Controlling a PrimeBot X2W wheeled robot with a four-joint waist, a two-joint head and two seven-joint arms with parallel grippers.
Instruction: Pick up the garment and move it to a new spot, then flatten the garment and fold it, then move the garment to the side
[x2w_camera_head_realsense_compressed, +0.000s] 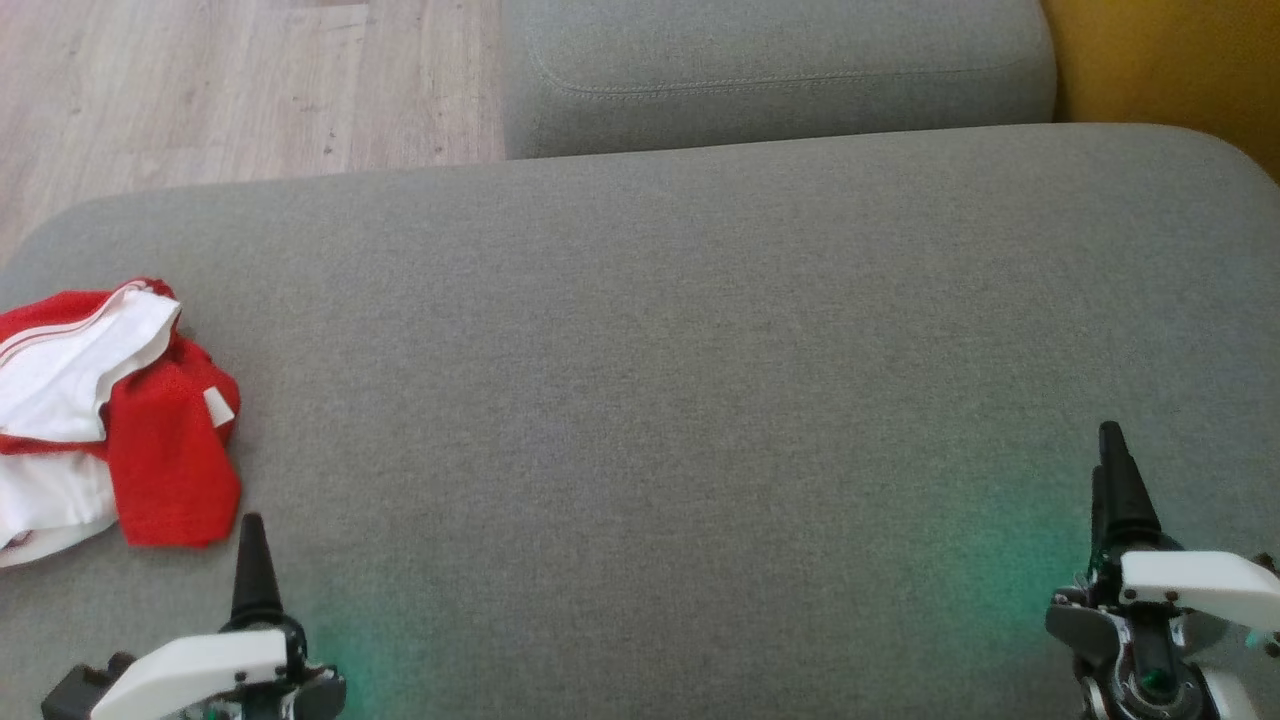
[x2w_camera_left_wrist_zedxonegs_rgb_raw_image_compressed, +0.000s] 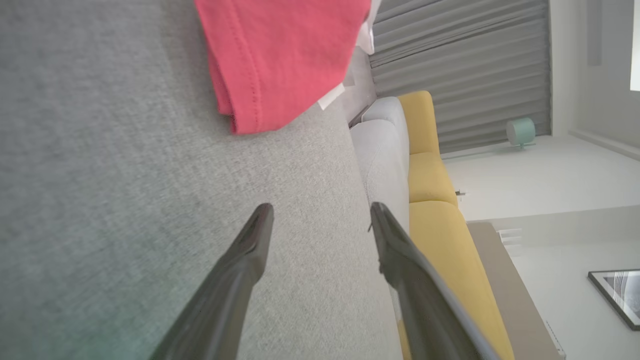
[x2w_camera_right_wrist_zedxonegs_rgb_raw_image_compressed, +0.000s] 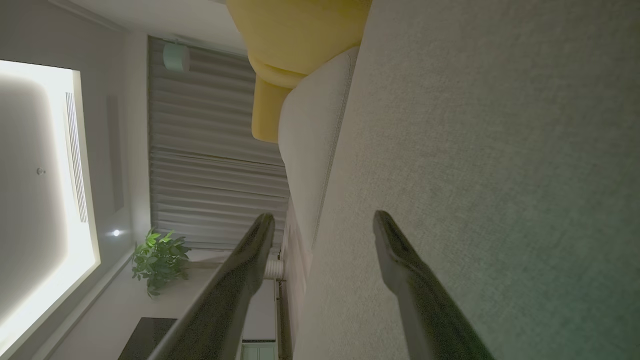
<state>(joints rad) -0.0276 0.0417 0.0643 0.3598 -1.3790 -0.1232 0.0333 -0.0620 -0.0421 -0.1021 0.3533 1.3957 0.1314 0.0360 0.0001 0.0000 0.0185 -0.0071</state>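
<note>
Student: Location of the crumpled red-and-white jersey garment (x2w_camera_head_realsense_compressed: 165, 450)?

Tutor: Far left of the broad grey woven-fabric sofa seat (x2w_camera_head_realsense_compressed: 700, 330), heaped near its left edge. Just ahead of the left end effector (x2w_camera_left_wrist_zedxonegs_rgb_raw_image_compressed: 321, 207); well apart from the right end effector (x2w_camera_right_wrist_zedxonegs_rgb_raw_image_compressed: 324, 216), low at the right of the head view.

Student: State of each end effector?

Tutor: Both with long dark fingers spread wide, nothing between them. Each held near bare upholstery, touching no cloth.

Student: Appearance in detail?

Tutor: Red mesh-like body, white panels, thin red striping along one white band, small white tag on the red fold. Bunched and doubled over; outline of sleeves or legs not legible. In the left wrist view, a stitched red hem, folded under, nearest the fingers.

Student: Probable handling?

Tutor: Judged light, limp and thin. No stiffness to keep a shape, so sagging and swinging expected once lifted. Slight drag likely against the rough seat weave. Not fragile.

Student: Best place to take hold?

Tutor: Nearest red hem corner, pinched through both layers by the left end effector. For flattening, a second hold on a white edge farther along, within the right arm's reach only after a long crossing. Risk of catching one layer alone and unrolling the heap unevenly.
</note>
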